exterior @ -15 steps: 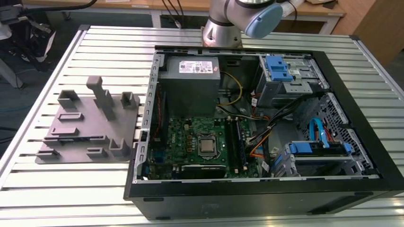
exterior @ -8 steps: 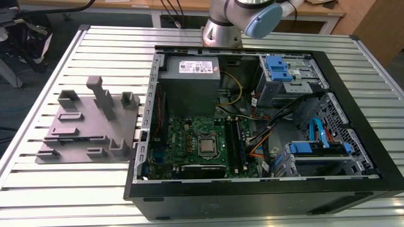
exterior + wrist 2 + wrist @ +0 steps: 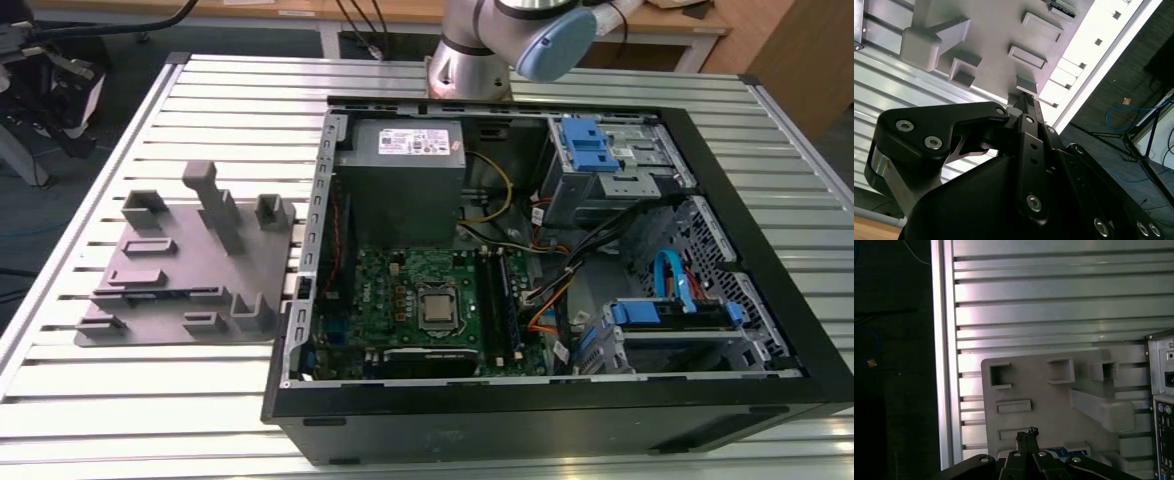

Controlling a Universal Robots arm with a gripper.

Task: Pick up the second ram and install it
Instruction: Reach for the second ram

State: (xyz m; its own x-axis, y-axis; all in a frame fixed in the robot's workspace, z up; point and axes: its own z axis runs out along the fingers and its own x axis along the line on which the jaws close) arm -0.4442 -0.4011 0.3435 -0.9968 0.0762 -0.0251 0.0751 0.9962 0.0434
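The grey holder plate point(image 3: 174, 262) lies on the slatted table at the exterior view's left, beside the open computer case point(image 3: 561, 250). The second ram point(image 3: 1063, 451) is a dark stick with a pale label, lying in a slot of the plate; it also appears in the second wrist view point(image 3: 1061, 7). My gripper point(image 3: 1026, 432) hangs above the plate point(image 3: 1054, 400) with its two thin black fingers pressed together and nothing between them. In the second wrist view the gripper point(image 3: 1022, 96) points at the plate's edge point(image 3: 994, 30), short of the stick.
Raised grey blocks and pockets point(image 3: 214, 205) stand up from the plate. Inside the case are the green motherboard point(image 3: 400, 290) with long black slots point(image 3: 497, 295), a power supply point(image 3: 400, 150), blue drive brackets point(image 3: 587, 145) and loose cables. The table's edge point(image 3: 944, 365) runs beside the plate.
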